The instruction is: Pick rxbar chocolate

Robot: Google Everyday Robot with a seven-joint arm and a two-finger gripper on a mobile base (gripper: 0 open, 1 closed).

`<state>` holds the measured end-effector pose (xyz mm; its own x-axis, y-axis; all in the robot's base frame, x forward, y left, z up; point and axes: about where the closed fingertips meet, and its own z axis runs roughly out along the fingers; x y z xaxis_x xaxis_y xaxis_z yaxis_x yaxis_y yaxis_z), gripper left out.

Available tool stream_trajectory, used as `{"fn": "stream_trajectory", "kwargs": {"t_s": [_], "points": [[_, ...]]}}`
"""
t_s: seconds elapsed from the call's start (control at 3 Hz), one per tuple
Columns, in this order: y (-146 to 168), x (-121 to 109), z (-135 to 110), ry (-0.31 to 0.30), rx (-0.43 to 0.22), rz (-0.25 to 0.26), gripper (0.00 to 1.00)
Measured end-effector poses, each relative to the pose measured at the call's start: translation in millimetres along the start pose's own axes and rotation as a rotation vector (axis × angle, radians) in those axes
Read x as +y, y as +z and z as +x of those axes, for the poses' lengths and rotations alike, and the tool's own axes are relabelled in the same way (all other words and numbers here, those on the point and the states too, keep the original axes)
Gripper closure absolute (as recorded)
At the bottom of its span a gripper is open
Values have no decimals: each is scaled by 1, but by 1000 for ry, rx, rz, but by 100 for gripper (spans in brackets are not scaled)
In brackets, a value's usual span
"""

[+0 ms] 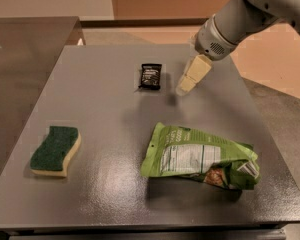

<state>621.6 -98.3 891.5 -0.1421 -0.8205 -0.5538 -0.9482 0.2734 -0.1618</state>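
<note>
Three things lie on the grey bench (100,104). The bar (151,76), a small black wrapper with white lettering, lies flat toward the far middle. A green-and-yellow sponge (55,150) sits at the near left and a green pouch (200,156) at the near right. The bar is well apart from both, with bare bench all around it.

The claw (184,87) hangs at the end of the arm (230,26), which reaches in from the upper right. It is just right of the bar and tilted, with its tip aimed down and to the left. Judging by the shadow beneath, it is near the bench but not touching it. It carries nothing. Whether it is open or closed I cannot tell from this angle.

The step in hand looks like the approach. To do it well, the claw should shift left until it is centred over the bar, come closer to vertical, and be open wider than the wrapper's short side before descending. The bar is thin and flat, so the descent needs to go nearly to the bench, closing across the narrow width rather than the length. Coming down off-centre risks shoving the wrapper away or pinching only an edge, which could slip on lifting.
</note>
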Motion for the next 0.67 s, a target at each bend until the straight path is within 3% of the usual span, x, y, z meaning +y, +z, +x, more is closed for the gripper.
{"fn": "stream_trajectory", "kwargs": {"t_s": [0.67], "points": [[52, -23, -16, 36, -93, -42, 0]]}}
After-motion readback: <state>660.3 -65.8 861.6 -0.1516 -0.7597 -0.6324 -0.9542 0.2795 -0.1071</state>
